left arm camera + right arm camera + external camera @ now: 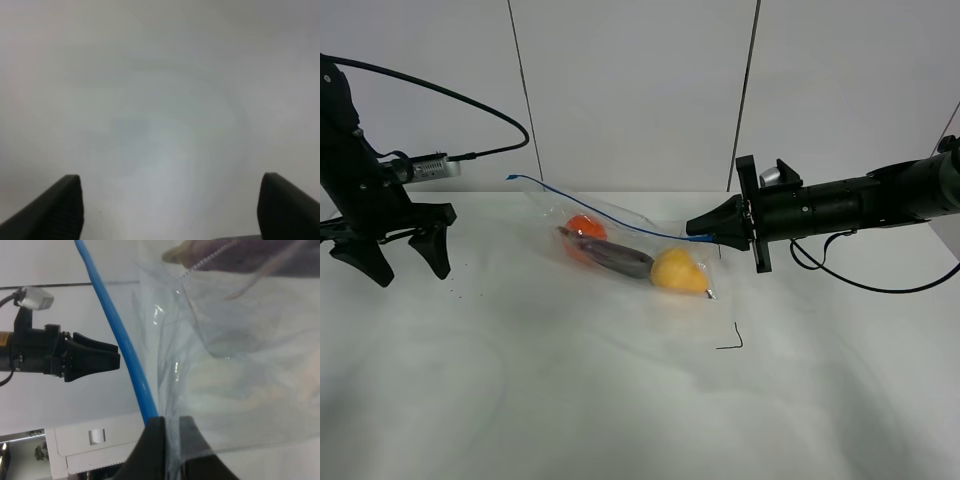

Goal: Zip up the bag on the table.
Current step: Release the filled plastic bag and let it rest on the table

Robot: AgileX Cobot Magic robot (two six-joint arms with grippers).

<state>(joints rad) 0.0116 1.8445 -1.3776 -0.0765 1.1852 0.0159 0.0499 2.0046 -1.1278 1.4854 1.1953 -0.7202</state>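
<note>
A: Bag [630, 250]?
B: Mid-table [570, 400], blue zipper strip [590, 212] along 12 o'clock edge.
A: Jaws?
B: Right gripper [695, 231] pinches the strip's 3 o'clock end; left gripper [405, 255] spread wide, 9 o'clock, holding nothing.

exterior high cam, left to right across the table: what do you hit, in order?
left gripper → orange → eggplant → yellow pear → right gripper, shut on the blue zipper strip of the bag.
</note>
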